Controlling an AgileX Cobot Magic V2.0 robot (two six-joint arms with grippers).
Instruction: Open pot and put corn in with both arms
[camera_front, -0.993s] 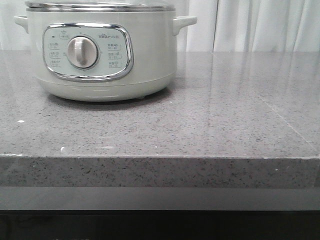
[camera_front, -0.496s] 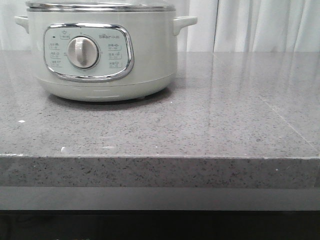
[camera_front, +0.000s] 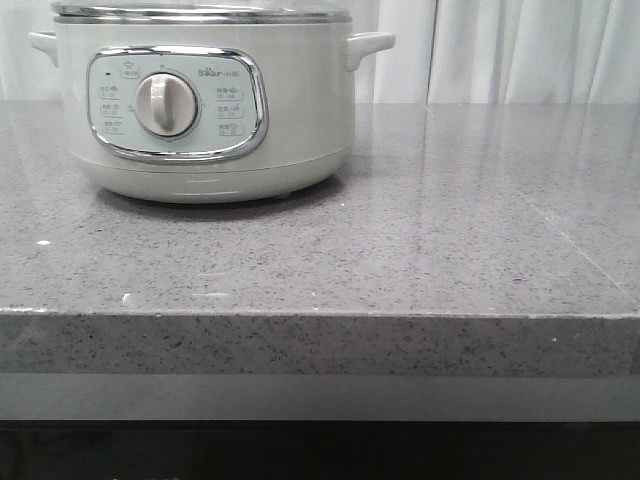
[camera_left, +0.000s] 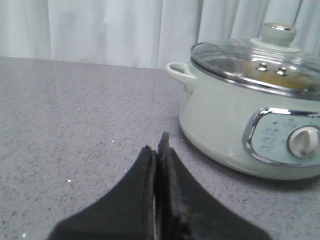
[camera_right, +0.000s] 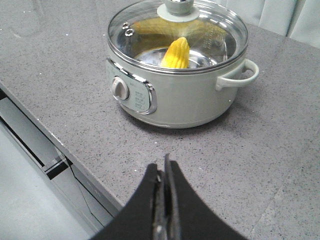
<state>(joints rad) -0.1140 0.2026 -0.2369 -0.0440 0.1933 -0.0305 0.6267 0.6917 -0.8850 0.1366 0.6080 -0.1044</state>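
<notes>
The pale grey-green pot (camera_front: 205, 100) stands at the back left of the grey stone counter, its glass lid (camera_right: 178, 35) on it. It also shows in the left wrist view (camera_left: 250, 115) and the right wrist view (camera_right: 175, 90). The yellow corn (camera_right: 176, 53) lies inside the pot under the lid. My left gripper (camera_left: 157, 147) is shut and empty, above the counter beside the pot. My right gripper (camera_right: 162, 170) is shut and empty, above the counter near its front edge, well apart from the pot. Neither gripper shows in the front view.
The grey speckled counter (camera_front: 420, 230) runs right of the pot; its front edge (camera_front: 320, 315) drops to a dark gap. White curtains (camera_front: 520, 50) hang behind. A drawer front (camera_right: 45, 160) lies below the counter edge.
</notes>
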